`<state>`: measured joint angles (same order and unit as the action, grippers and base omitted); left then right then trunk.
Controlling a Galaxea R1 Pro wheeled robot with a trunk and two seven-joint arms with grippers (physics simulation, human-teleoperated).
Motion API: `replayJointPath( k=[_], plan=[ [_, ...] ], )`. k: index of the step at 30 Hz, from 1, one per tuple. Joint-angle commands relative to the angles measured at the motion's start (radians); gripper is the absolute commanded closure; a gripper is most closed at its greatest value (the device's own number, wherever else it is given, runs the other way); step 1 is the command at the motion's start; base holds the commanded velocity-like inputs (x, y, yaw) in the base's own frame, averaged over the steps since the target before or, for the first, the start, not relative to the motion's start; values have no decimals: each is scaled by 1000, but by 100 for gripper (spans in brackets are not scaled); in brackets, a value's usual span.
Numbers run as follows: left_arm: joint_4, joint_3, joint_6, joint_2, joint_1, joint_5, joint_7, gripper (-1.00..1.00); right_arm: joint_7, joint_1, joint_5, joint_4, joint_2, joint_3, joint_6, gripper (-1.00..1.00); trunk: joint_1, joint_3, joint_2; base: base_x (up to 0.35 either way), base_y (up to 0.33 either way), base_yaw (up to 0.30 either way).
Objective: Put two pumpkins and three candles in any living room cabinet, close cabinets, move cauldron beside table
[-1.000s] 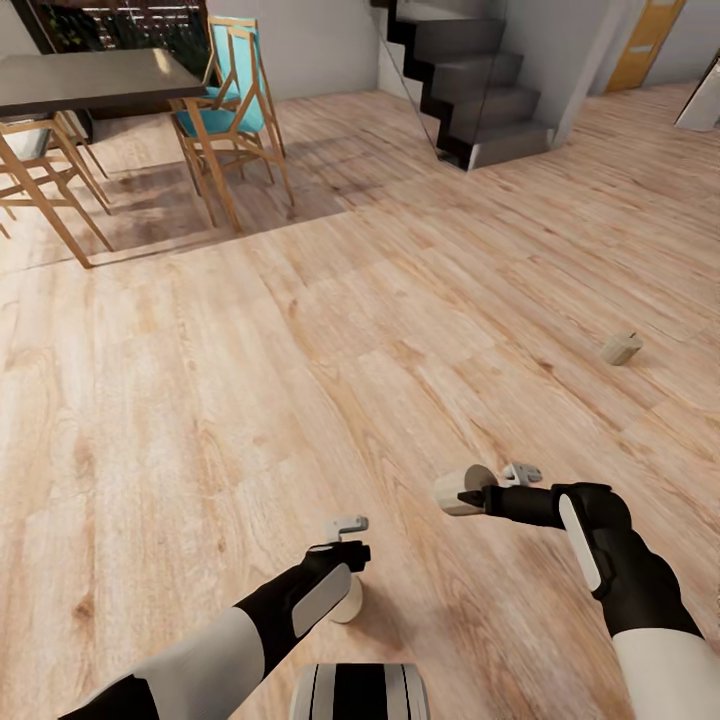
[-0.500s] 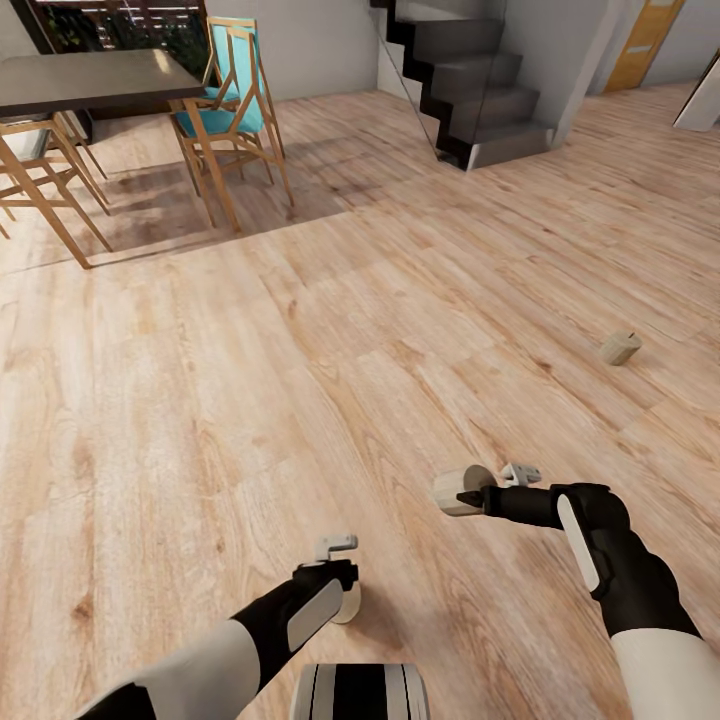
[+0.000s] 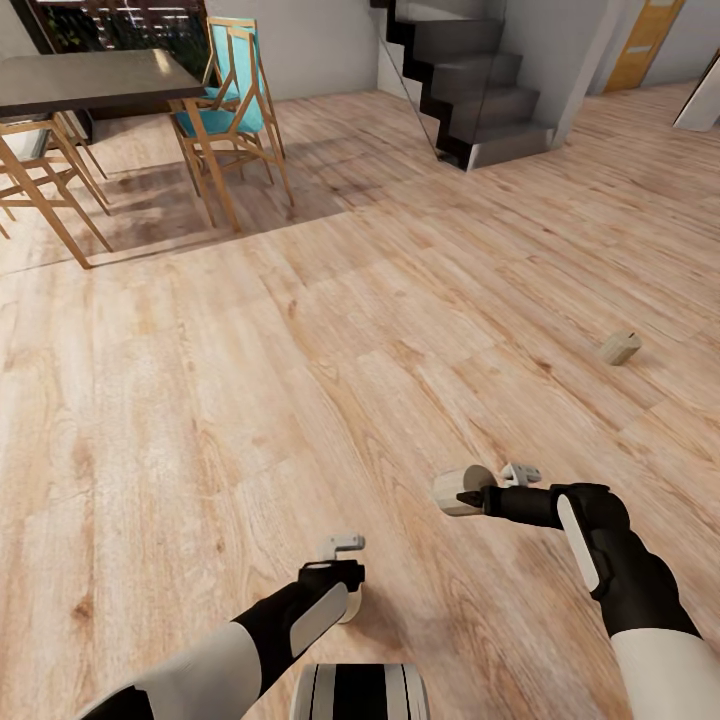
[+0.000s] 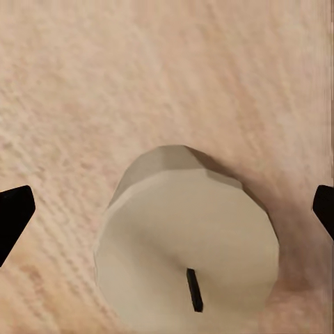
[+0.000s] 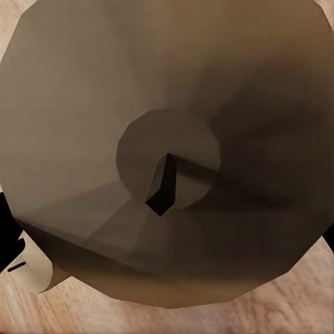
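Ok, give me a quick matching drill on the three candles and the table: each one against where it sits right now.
Things:
1. candle in the right gripper
2. candle under the left gripper
3. far candle
4. dark table

Places:
A. standing upright on the floor, right side of the head view
B. upright on the floor between open fingers
C. top left, among wooden chairs
D. held off the floor

Pairs: 1-D, 2-B, 3-A, 4-C

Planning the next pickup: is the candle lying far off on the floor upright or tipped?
Upright. In the head view the far candle stands upright on the floor, its wick end facing up.
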<state>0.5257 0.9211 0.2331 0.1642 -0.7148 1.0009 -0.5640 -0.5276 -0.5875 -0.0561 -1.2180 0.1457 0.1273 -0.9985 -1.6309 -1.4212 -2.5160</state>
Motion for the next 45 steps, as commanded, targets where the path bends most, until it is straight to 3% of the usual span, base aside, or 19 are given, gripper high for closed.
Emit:
replayJointPath(
  k=[1,13,18,24,30,45],
  plan=[
    [5,0,0,0,0,0,0,-100,0,0,-1,0,0,0,0,100,0,0,0,0,0,0],
    [132,-1,9,-4,-1,1,-6,-100,0,0,1,0,0,0,0,100,0,0,0,0,0,0],
    [147,-1,14,-3,-1,2,-9,-100,0,0,1,0,0,-1,0,100,0,0,0,0,0,0],
    [130,0,12,-4,2,2,-10,-100,0,0,1,0,0,-1,1,100,0,0,0,0,0,0],
    [50,1,0,-1,33,0,-7,-100,0,0,1,0,0,0,0,100,0,0,0,0,0,0],
    [55,1,0,-2,44,-2,-2,-100,0,0,1,0,0,0,0,100,0,0,0,-85,0,0]
  ],
)
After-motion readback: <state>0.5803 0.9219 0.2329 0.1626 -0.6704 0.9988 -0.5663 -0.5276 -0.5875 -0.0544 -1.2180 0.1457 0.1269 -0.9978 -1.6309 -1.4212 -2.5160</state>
